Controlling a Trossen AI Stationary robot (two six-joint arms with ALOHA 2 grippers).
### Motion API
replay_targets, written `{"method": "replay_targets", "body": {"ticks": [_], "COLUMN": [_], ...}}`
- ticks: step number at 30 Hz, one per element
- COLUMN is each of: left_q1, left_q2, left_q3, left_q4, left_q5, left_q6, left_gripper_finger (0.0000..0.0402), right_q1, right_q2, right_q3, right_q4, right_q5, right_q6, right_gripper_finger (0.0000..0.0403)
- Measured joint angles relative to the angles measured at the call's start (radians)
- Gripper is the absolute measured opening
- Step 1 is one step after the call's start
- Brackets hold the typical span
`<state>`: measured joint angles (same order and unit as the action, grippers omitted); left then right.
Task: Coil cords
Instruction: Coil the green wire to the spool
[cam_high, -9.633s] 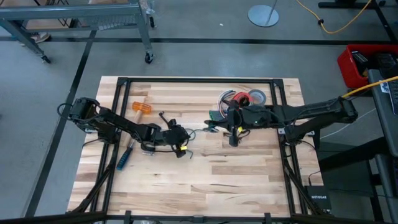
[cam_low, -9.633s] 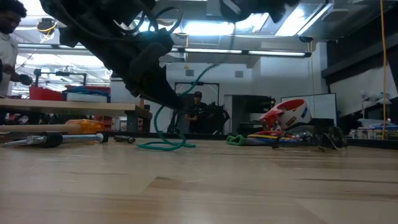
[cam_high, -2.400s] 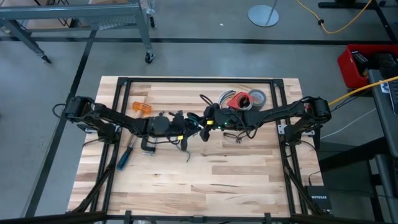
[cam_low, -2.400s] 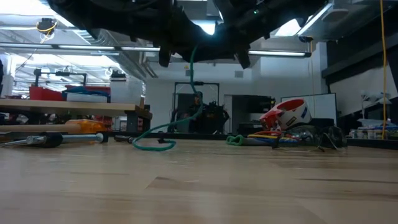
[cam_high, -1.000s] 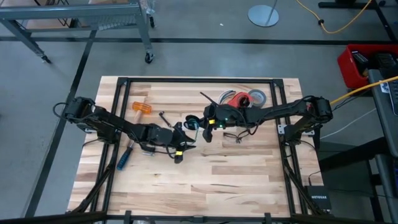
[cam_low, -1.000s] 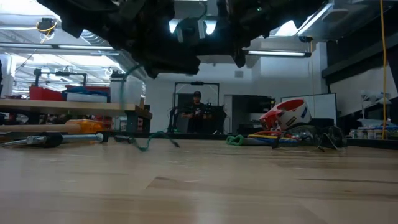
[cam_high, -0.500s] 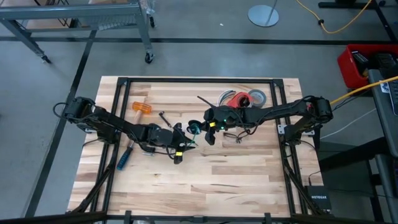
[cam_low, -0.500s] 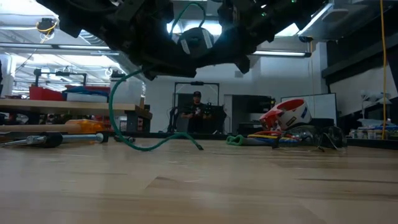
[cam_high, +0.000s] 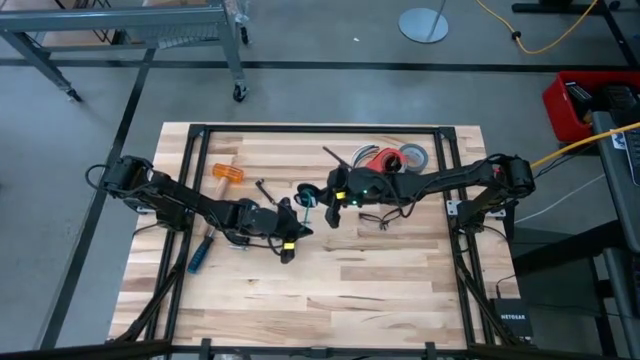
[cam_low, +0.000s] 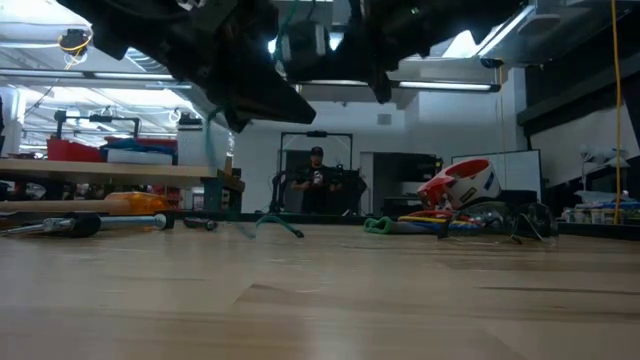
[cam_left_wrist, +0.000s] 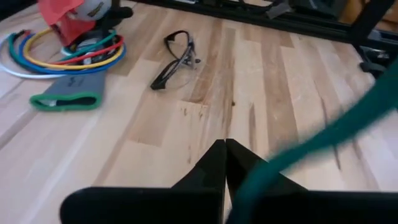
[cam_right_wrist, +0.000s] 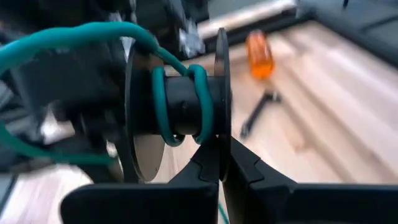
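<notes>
Currently you are mid-winding: the right gripper (cam_right_wrist: 219, 163), fingers pinched on a black spool (cam_right_wrist: 180, 112), holds it above the table's (cam_high: 380, 290) middle. The teal cord (cam_right_wrist: 177, 102) circles it twice. Left gripper (cam_left_wrist: 224, 155) fingers are together beside the cord; guide another wrap.

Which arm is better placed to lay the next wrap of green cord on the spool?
Probably the left. The left gripper is beside the loose green cord running to the spool, which already has two wraps. The right gripper sits against the spool, seemingly steadying it.
</notes>
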<state>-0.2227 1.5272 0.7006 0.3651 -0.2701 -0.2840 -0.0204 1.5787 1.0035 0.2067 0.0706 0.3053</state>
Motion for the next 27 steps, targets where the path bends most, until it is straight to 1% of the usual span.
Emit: {"method": "replay_targets", "body": {"ticks": [7,9,17,23,27], "left_q1": [-0.005,-0.005,-0.005,-0.005,-0.006], "left_q2": [0.0,0.0,0.0,0.0,-0.001], "left_q3": [0.0,0.0,0.0,0.001,0.001], "left_q4": [-0.013,-0.014,-0.022,-0.092,-0.099], "left_q5": [-0.04,-0.055,-0.057,-0.057,-0.082], "left_q6": [-0.007,-0.021,-0.018,-0.032,-0.064], "left_gripper_finger": [0.0,0.0,0.0001,0.0,0.0], "right_q1": [0.0,0.0,-0.002,-0.036,-0.059], "right_q2": [0.0,0.0,0.0,-0.005,-0.006], "right_q3": [0.0,0.0,0.0,0.0,-0.001], "right_q4": [0.193,0.225,0.317,0.381,0.459], "right_q5": [0.008,0.008,-0.021,-0.107,-0.196], "right_q6": [0.001,0.001,0.0,0.008,0.057], "right_gripper_finger": [0.0003,0.0003,0.0003,0.0003,0.0003]}}
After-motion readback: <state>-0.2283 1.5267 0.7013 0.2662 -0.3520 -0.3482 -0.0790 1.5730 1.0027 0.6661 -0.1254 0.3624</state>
